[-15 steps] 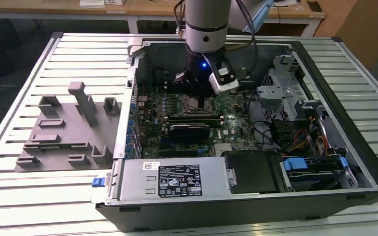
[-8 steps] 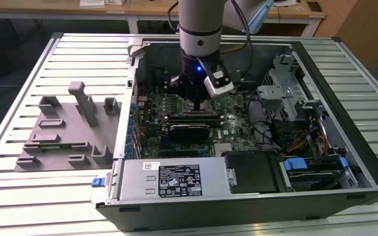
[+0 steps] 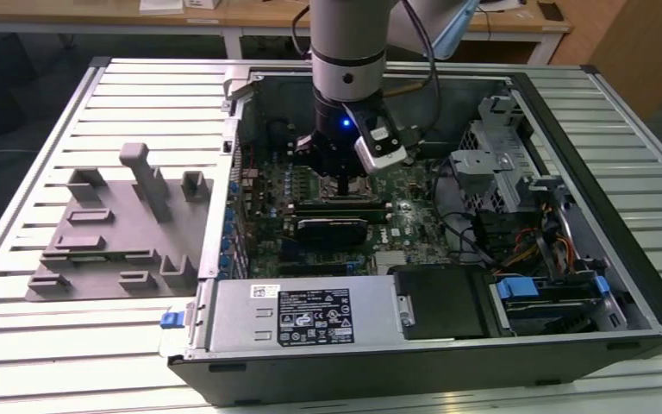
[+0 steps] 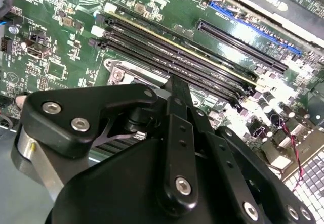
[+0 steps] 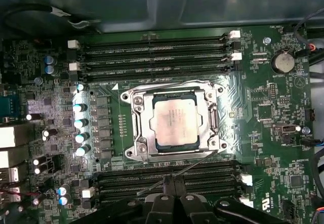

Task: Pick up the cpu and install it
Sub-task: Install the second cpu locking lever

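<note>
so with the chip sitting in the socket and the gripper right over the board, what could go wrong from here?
1. The shiny silver square cpu lies in the metal socket frame, whose thin lever angles loose; a bump could shift the chip.
2. The black gripper hangs close over the black memory slots; a descent could strike them.
3. The arm works deep in the black computer case, near loose cables.
</note>
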`<state>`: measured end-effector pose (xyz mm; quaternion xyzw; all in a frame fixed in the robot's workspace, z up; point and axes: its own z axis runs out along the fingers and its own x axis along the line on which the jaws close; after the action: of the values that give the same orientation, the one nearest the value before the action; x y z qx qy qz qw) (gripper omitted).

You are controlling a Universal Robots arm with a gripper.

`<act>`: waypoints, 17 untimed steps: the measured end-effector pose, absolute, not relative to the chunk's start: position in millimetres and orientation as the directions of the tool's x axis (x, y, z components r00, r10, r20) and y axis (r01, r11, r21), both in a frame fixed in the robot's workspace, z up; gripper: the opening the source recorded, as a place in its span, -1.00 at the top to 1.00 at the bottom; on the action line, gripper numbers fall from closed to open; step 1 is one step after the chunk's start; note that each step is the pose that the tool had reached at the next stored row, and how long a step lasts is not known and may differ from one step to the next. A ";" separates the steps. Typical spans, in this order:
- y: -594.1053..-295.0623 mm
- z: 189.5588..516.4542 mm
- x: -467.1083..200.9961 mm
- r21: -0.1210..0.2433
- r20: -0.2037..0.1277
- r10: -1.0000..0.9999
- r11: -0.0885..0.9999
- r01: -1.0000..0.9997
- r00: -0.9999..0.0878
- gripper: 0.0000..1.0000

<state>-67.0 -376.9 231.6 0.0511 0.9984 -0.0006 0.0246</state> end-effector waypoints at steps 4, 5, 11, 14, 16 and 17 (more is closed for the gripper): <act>-376.9 229.9 -69.1 0.001 -0.049 0.102 0.995 0.102 -0.994 0.79; -376.9 229.1 -70.2 0.001 -0.049 0.102 0.995 0.102 -0.994 0.79; -377.1 225.2 -78.0 0.003 -0.049 0.104 0.995 0.104 -0.993 0.79; -377.6 223.2 -79.7 0.004 -0.049 0.106 0.994 0.106 -0.993 0.79; -378.2 221.4 -80.8 0.005 -0.049 0.106 0.994 0.106 -0.993 0.79; -378.6 220.4 -81.2 0.007 -0.049 0.106 0.994 0.105 -0.993 0.79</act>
<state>-81.2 -378.6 220.4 0.0529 0.9983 0.0024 0.0245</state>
